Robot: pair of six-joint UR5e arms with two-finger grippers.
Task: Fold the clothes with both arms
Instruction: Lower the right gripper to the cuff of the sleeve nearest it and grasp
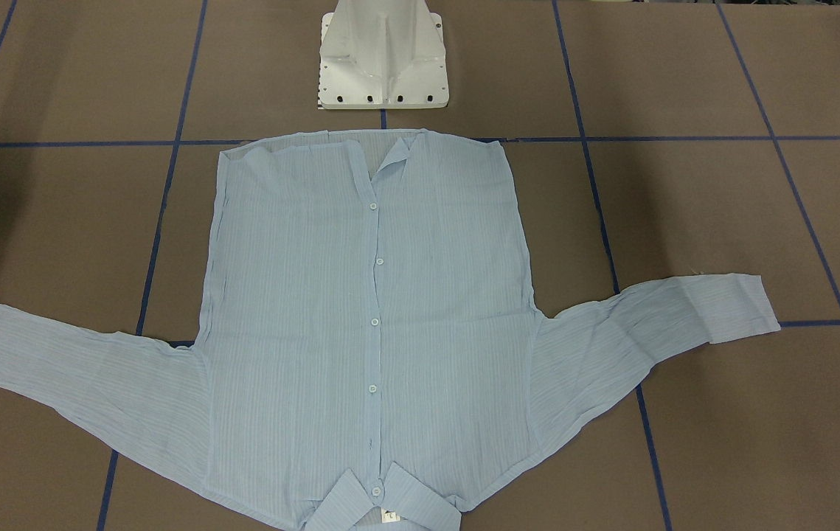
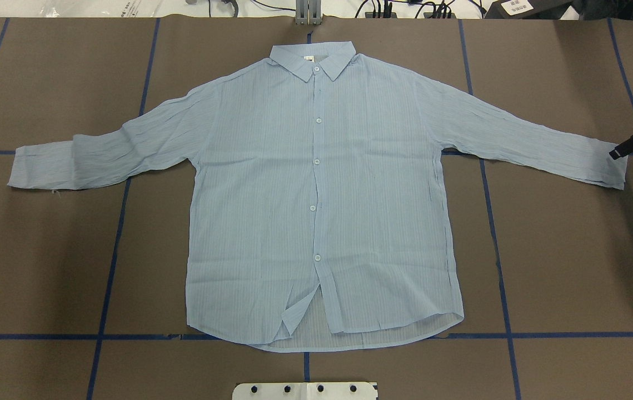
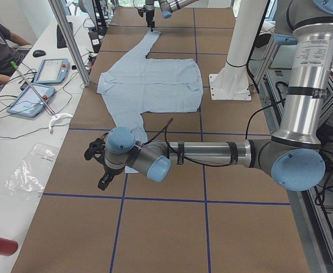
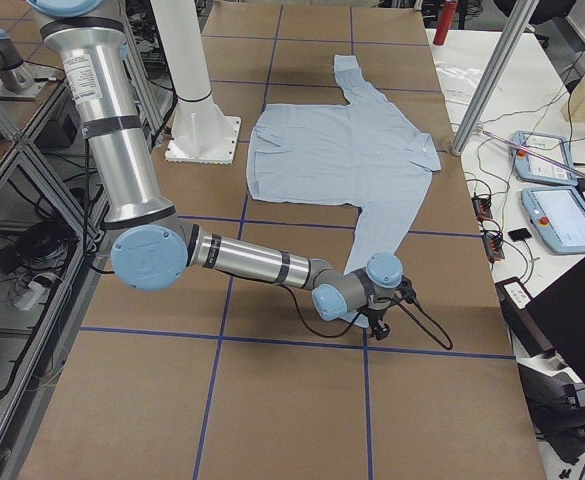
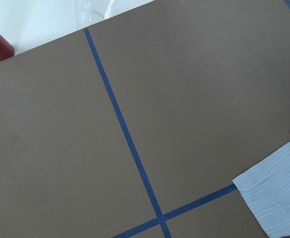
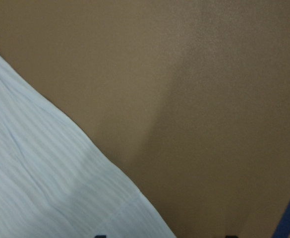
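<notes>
Shirt lies flat, buttoned (hem corner turned), sleeves outspread.

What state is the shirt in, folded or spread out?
Spread out. The shirt lies flat, buttoned front up, both sleeves stretched sideways; only one hem corner is turned back.

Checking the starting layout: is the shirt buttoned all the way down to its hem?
No, on the shirt the front flaps part below the lowest button.
</notes>
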